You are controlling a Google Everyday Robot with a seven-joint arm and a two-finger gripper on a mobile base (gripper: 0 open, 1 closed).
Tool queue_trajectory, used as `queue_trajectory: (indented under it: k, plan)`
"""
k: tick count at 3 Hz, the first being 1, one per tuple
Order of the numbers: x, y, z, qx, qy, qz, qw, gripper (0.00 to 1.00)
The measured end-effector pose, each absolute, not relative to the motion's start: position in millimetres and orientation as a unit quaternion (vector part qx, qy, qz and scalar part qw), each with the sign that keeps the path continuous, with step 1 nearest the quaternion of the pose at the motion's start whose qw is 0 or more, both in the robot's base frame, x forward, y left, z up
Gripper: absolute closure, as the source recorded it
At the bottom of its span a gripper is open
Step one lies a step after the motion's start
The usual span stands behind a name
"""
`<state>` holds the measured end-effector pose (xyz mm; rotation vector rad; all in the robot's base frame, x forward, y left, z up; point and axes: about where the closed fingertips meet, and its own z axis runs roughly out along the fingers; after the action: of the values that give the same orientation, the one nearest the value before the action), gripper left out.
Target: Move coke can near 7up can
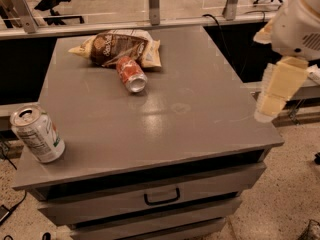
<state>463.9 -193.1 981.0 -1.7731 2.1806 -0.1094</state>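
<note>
The coke can [131,74], red with a silver end, lies on its side at the back of the grey cabinet top [190,114], touching the chip bag. The 7up can [37,134], silver-white with green markings, stands upright at the front left corner. My gripper [272,101] hangs at the right, just off the cabinet's right edge, far from both cans and holding nothing that shows.
A brown and yellow chip bag [117,46] lies at the back, behind the coke can. The cabinet has drawers with a black handle [162,198] below. A railing and office chairs stand behind. Bare floor lies to the right.
</note>
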Motion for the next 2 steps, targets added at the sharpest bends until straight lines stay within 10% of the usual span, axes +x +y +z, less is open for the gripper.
queue_trajectory:
  k: [2]
  plan:
    - [549.1, -106.1, 991.2, -0.683, 0.710, -0.035, 0.166, 0.00]
